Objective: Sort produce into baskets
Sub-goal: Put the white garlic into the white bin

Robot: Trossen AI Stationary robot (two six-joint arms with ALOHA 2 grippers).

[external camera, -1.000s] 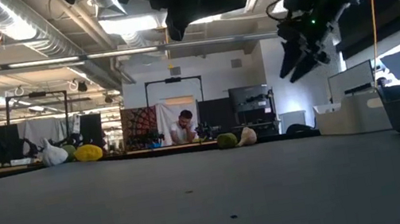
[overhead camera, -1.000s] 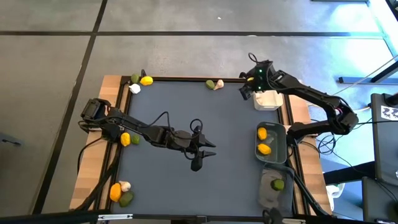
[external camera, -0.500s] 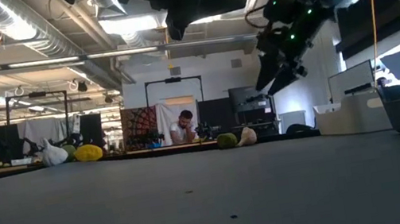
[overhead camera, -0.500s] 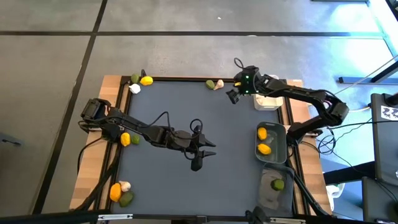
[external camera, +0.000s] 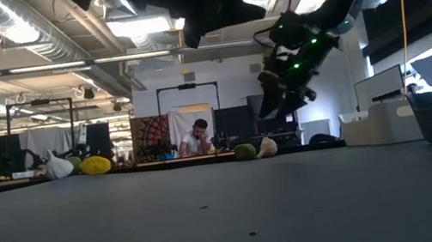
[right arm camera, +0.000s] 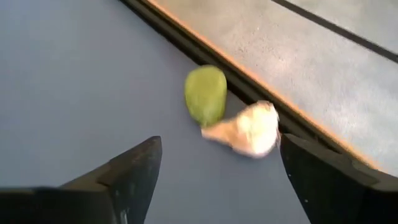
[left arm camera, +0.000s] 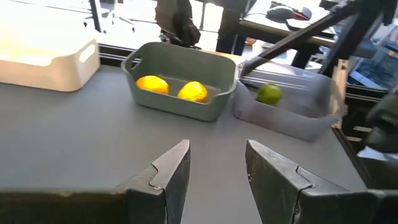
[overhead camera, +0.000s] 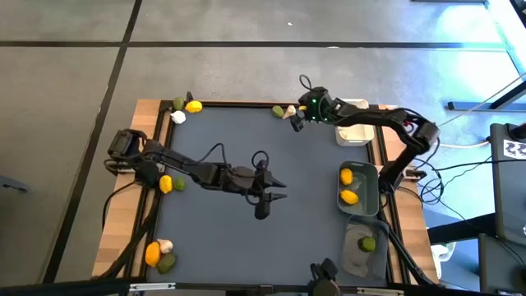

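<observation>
Worktop [overhead camera: 246, 148]: dark grey mat edged by a wooden rim.
Right claw [overhead camera: 296, 120]: released, fingers spread wide, upper centre of the high view, just beside a green fruit [right arm camera: 206, 94] and a garlic bulb [right arm camera: 250, 129] touching at the far rim.
Left claw [overhead camera: 263, 197]: released, empty, mid-worktop.
Baskets: white basket [overhead camera: 353, 131], grey-green basket [overhead camera: 360, 189] with two lemons [left arm camera: 173, 88], translucent basket [overhead camera: 362, 247] with one lime [left arm camera: 269, 94], down the right edge.
Other produce: clusters at the upper left, left and lower left edges.
Room: open workshop, ceiling ducts, a seated person [external camera: 198, 138] behind.

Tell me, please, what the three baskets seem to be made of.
All three look like moulded plastic, though that is a guess. The white rounded basket is opaque and matt. The dark grey-green basket is opaque with a smooth rim. The translucent grey basket lets a green fruit show through its wall.
</observation>
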